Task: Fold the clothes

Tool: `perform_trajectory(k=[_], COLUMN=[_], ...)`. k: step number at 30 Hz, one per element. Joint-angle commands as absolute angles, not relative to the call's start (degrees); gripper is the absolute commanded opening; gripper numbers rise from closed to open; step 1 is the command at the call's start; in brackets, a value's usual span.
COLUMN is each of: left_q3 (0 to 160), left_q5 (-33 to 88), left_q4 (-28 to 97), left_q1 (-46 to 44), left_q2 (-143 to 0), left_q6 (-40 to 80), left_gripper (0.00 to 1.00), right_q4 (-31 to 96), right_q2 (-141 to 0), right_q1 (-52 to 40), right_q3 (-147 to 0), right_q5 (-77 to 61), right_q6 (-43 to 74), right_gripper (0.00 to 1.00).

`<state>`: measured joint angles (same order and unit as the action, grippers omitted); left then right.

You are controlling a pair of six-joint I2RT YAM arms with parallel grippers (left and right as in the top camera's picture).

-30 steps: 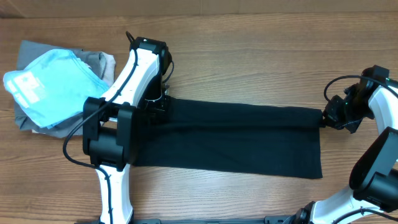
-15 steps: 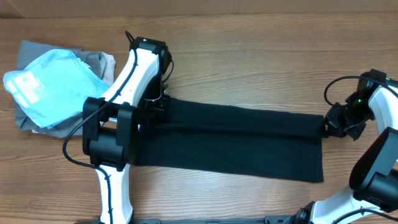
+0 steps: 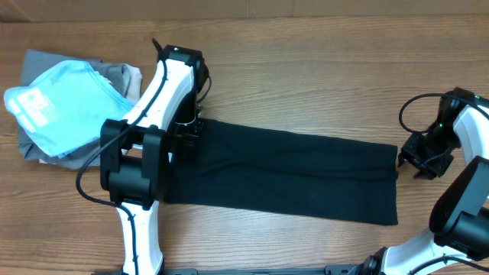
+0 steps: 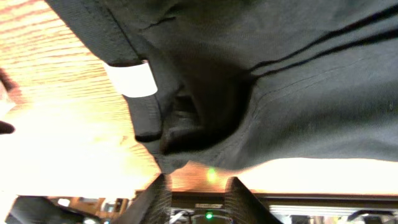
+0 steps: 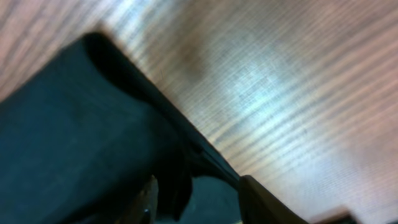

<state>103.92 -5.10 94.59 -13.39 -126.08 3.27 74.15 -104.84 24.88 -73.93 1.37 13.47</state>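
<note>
Two tools, both mine, stand with fingers spread and nothing pinched. My left tool [image 4: 196, 180] hovers at the neck end of the black T-shirt [image 3: 290, 172], near its white tag [image 4: 132, 79]. My right tool [image 5: 198, 183] sits at the opposite end, by the far corner. The shirt lies as a long folded band across the table [image 3: 306, 69], and a light blue garment [image 3: 57, 103] rests on grey garments [image 3: 34, 65] off to my left.
</note>
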Motion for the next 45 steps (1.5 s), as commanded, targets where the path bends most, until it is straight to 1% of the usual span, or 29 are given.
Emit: perform_trajectory(k=[1,3,5,10,12,15,17,19,20,23,24,26,28,30,33,39,41,42,43,45], left_q3=[103.50,103.53,103.83,107.00,109.30,113.03,115.02,116.33,116.57,116.57,116.57,116.57,116.57,116.53,116.49,116.49,116.49,116.49,116.49,116.49], left_q5=[-5.58,-4.56,-3.95,-1.37,-1.23,-0.86,-0.14,0.78,1.58,3.05,3.03,3.01,3.03,3.03,2.98,2.96,2.98,2.96,2.98,2.96], left_q4=[94.52,94.45,94.43,94.30,94.24,93.73,92.58,90.91,89.60,86.67,86.08,85.19,84.84,84.77,84.60,83.96,83.94,83.94,83.96,83.99], left_q1=[-11.64,-10.81,-10.07,-8.97,-8.71,-8.49,-8.47,-8.49,-8.49,-8.49,-8.49,-8.49,-8.49,-8.49,-8.49,-8.47,-8.47,-8.47,-8.47,-8.49], left_q2=[-123.94,-123.94,-123.76,-121.54,-119.59,-115.55,-112.73,-110.02,-108.47,-105.25,-104.57,-103.70,-103.66,-103.77,-103.77,-103.77,-103.77,-103.77,-103.77,-103.77], left_q6=[5.04,5.13,5.10,4.29,4.29,4.32,4.32,4.32,4.32,4.32,4.32,4.29,4.27,4.25,3.40,2.50,2.50,2.48,2.11,1.63], left_gripper=[0.47,0.48,0.45,0.43,0.43,0.45,0.48,0.55,0.61,0.66,0.66,0.67,0.67,0.67,0.67,0.67,0.67,0.67,0.67,0.67], right_q4=[75.00,74.91,74.89,72.60,72.29,71.83,71.83,71.94,71.90,72.44,73.10,74.50,75.40,75.35,73.19,64.10,63.59,63.55,63.51,64.31], right_q2=[-102.87,-102.87,-102.87,-102.87,-102.87,-102.87,-102.87,-102.87,-102.87,-102.87,-102.87,-102.87,-102.87,-102.87,-102.87,-102.87,-102.87,-102.87,-102.87,-102.85], right_q1=[25.21,25.21,25.21,25.54,26.39,28.23,29.17,29.56,29.54,29.30,29.26,29.26,29.26,29.28,29.26,29.45,30.06,30.41,30.92,31.70], right_q3=[-75.50,-75.50,-75.50,-75.50,-75.50,-75.50,-75.50,-75.48,-75.42,-75.37,-75.37,-75.18,-74.41,-72.73,-69.28,-61.30,-60.73,-60.84,-61.12,-62.37], right_q5=[3.75,3.29,2.70,0.23,-1.50,-8.23,-13.50,-17.10,-18.26,-19.27,-18.92,-17.06,-15.00,-13.58,-12.23,-10.11,-4.93,-3.16,-2.66,-3.55], right_q6=[13.58,13.69,13.76,13.74,13.47,10.50,8.62,6.42,6.04,5.48,5.50,5.52,5.80,6.22,7.55,11.40,15.49,16.82,17.56,17.54], right_gripper=[0.49,0.51,0.56,0.57,0.56,0.53,0.51,0.51,0.51,0.52,0.50,0.39,0.22,0.15,0.13,0.13,0.12,0.10,0.09,0.09])
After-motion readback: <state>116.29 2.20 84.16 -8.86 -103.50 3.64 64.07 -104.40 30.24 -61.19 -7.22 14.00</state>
